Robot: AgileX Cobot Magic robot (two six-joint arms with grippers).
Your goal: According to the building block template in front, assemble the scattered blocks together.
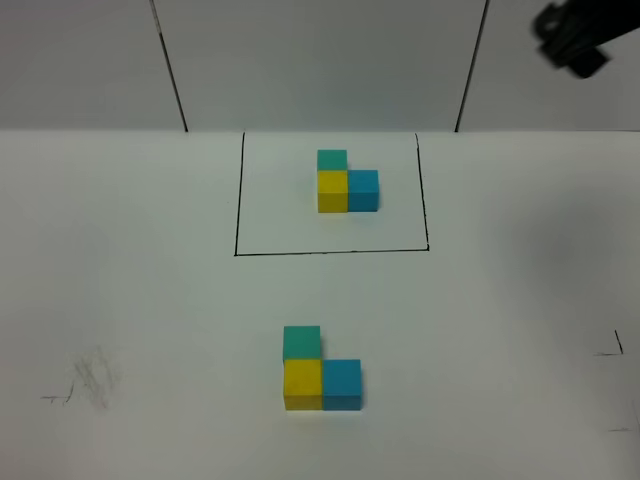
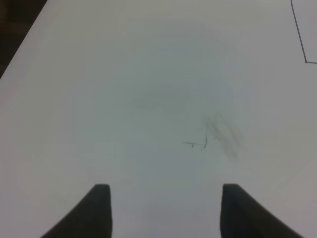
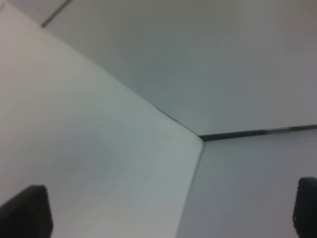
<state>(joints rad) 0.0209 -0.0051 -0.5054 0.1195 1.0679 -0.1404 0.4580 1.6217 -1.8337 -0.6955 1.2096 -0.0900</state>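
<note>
While blocks (image 1: 320, 370) sit joined — right hand (image 3: 168, 213) far off.

Two teal-green cubes (image 1: 302, 342), two yellow cubes (image 1: 302, 384), two blue cubes (image 1: 341, 384), one drawn black rectangle (image 1: 236, 200), seemingly two pencil smudges (image 1: 92, 380)

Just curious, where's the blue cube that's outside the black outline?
In the overhead view the blue cube sits front and centre, touching the right side of the yellow cube.
</note>
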